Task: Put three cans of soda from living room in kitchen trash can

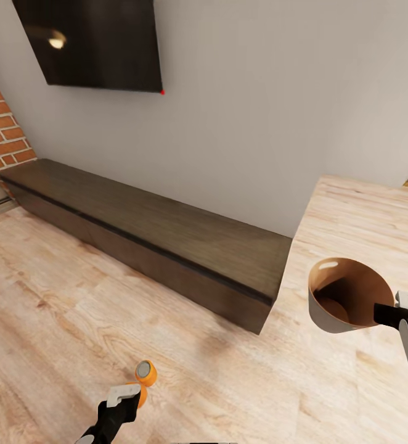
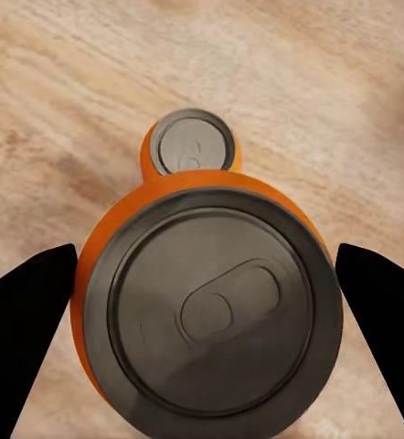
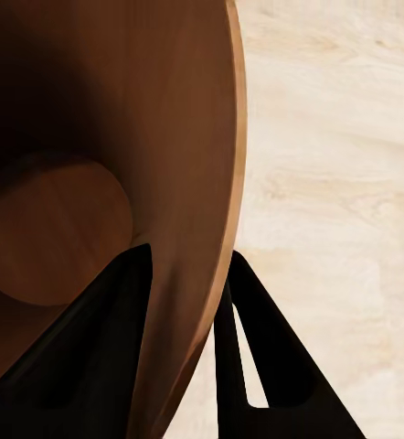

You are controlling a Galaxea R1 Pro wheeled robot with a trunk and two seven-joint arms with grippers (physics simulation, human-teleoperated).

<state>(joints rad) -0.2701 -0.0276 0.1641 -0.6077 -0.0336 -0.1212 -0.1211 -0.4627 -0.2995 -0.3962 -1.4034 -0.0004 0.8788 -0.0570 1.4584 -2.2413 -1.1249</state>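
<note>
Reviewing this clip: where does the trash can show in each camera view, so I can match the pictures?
Head view: the trash can is at the lower right, tilted, its rim pinched by the right gripper.
Right wrist view: its tan-brown inside and rim take up one side, with a finger each side of the wall.
Left wrist view: not in it; two soda cans show there.
Shared landmark: the light wood plank floor.

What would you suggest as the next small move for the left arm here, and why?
Probably keep the left gripper closed on the near soda can and carry it to the trash can. In the left wrist view its fingers flank the can's sides without gaps, so it looks gripped. A second can stands on the floor just beyond. The right gripper already pinches the trash can's rim, ready to receive it.
</note>
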